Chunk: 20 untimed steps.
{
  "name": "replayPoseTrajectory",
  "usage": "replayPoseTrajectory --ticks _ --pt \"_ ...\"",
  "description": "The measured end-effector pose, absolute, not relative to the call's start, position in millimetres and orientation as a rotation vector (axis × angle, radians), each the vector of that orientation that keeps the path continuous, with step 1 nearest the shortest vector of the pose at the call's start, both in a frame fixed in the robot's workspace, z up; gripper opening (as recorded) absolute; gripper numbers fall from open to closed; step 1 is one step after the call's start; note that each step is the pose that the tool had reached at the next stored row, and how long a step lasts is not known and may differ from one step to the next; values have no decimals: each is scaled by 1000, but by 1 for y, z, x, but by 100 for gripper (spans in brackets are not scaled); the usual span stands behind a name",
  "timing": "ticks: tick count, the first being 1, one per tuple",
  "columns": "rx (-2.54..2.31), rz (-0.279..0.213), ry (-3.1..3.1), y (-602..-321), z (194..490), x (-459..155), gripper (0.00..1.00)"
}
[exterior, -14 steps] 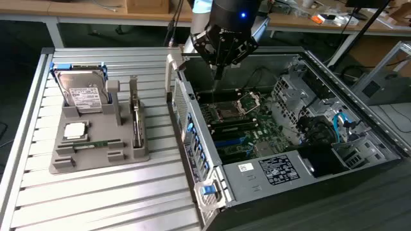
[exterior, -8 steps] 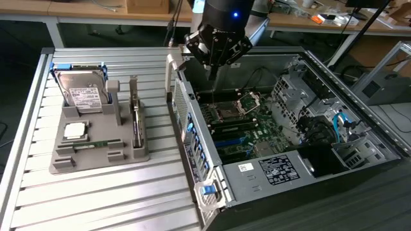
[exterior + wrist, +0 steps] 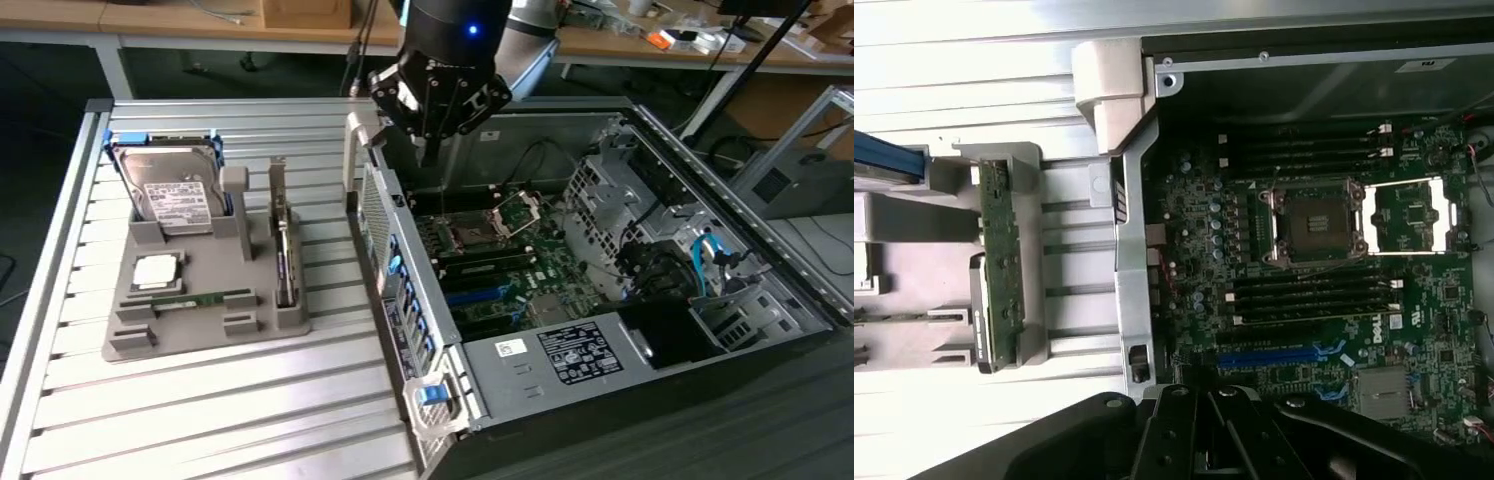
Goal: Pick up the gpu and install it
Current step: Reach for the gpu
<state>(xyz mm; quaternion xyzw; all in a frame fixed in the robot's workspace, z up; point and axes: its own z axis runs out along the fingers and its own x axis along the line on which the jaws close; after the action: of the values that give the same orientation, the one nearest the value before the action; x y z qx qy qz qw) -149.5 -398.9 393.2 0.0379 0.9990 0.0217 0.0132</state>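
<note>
Exterior view, item by item. The hand (image 3: 427, 150) hangs above the far end of the open computer case (image 3: 387, 250), over the case wall that faces the holder. Its fingers are clenched, tip against tip, and point straight down, clear of every object.

The gpu (image 3: 283, 250) stands on its long edge in a slot of the grey holder (image 3: 200, 335), on the side of the holder nearest the case. It is on the exterior view's left of the hand, lower and nearer, apart from the fingers. In the wrist view the card appears as a narrow green strip seated between the grey walls of the holder, beside the case wall but not touching it.

Other contents of the holder:
- A hard drive (image 3: 174, 195) with a white label stands upright at the far end.
- A square processor chip (image 3: 156, 270) lies flat.
- A thin green memory stick (image 3: 200, 299) lies in a groove on the near side of the chip.

The holder rests on a ribbed metal worktop (image 3: 200, 430). The case lies on its side on the exterior view's right of the holder, with its motherboard (image 3: 494, 265) exposed. The processor socket (image 3: 477, 235) has its cover frame folded back. A blue expansion slot (image 3: 1274, 355) runs across the board in the wrist view. A power supply (image 3: 574, 355) with a white label sits at the near end of the case.
</note>
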Motion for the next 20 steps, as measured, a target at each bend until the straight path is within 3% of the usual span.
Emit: replayPoseTrajectory --ticks 20 --pt "118 68 3112 -399 393 -187 11"
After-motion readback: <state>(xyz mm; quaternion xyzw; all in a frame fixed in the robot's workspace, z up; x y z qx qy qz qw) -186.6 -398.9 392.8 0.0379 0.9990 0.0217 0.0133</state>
